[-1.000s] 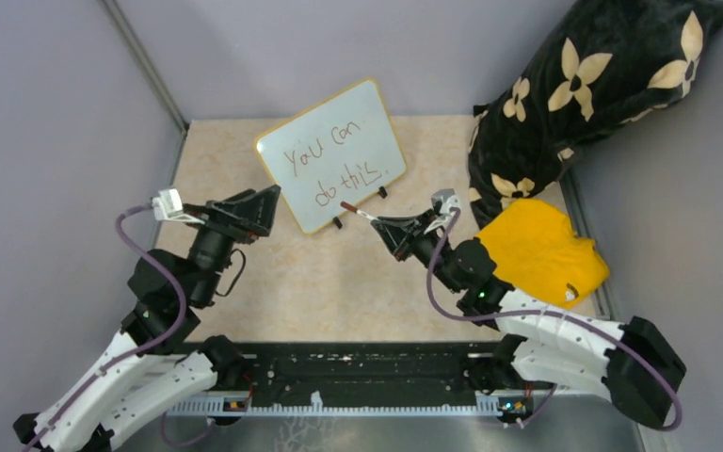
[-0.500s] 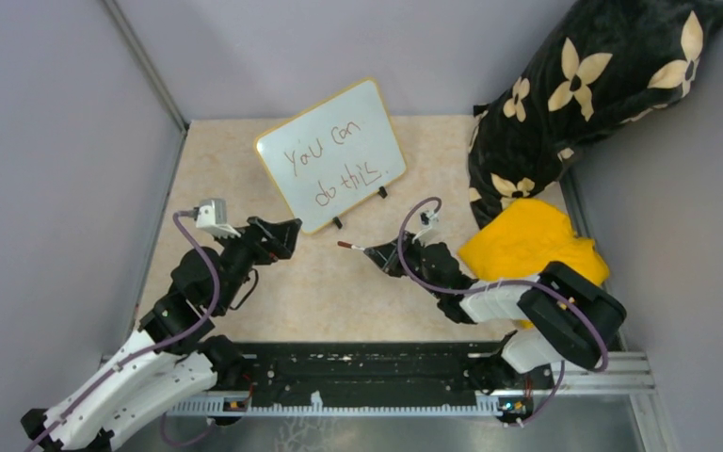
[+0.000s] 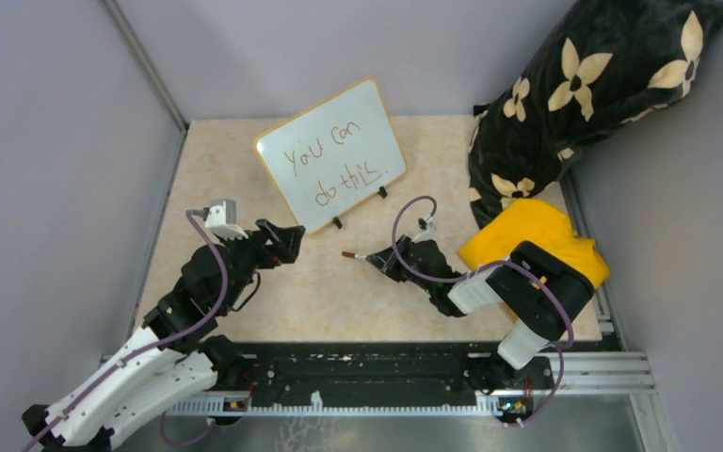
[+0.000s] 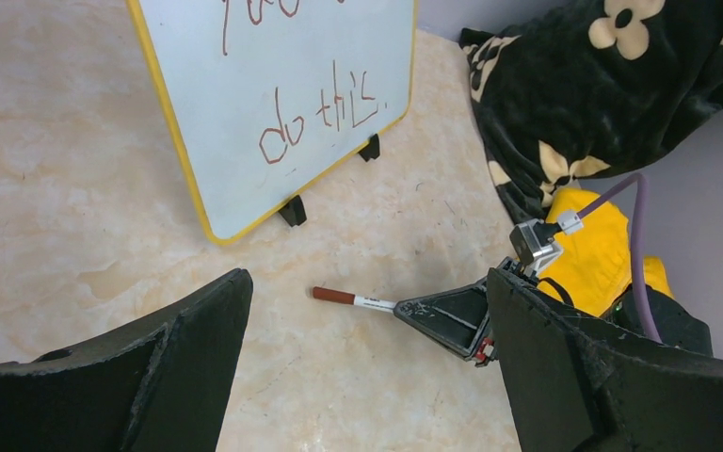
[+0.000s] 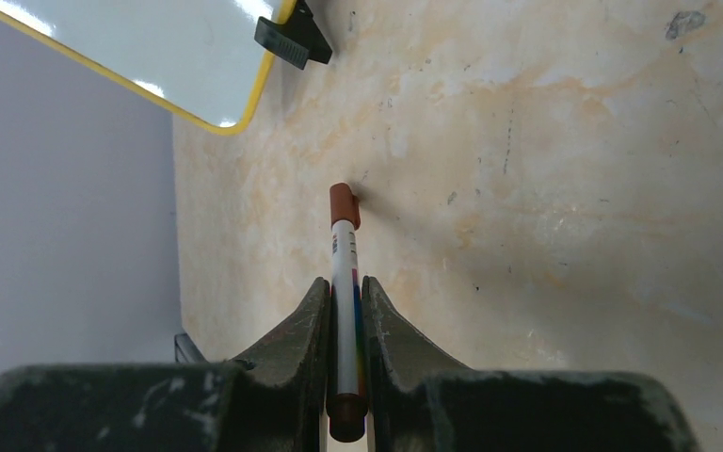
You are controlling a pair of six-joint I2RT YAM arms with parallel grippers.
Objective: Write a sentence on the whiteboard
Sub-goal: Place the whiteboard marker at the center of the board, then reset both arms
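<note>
Right gripper (image 3: 375, 261) pulled back — marker (image 3: 356, 256) clamped, off whiteboard (image 3: 365, 111).

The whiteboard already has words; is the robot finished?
Nearly. Done: the sentence "you can do this" fills two lines on the whiteboard. In hand: the right gripper grips the marker, off the board. The left gripper is open, empty. Remaining: probably just putting the marker down.

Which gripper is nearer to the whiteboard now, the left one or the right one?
Left. The left gripper, open, sits just off the near corner of the whiteboard. The right gripper, shut on the marker, is farther off, in front of the board's near edge.
</note>
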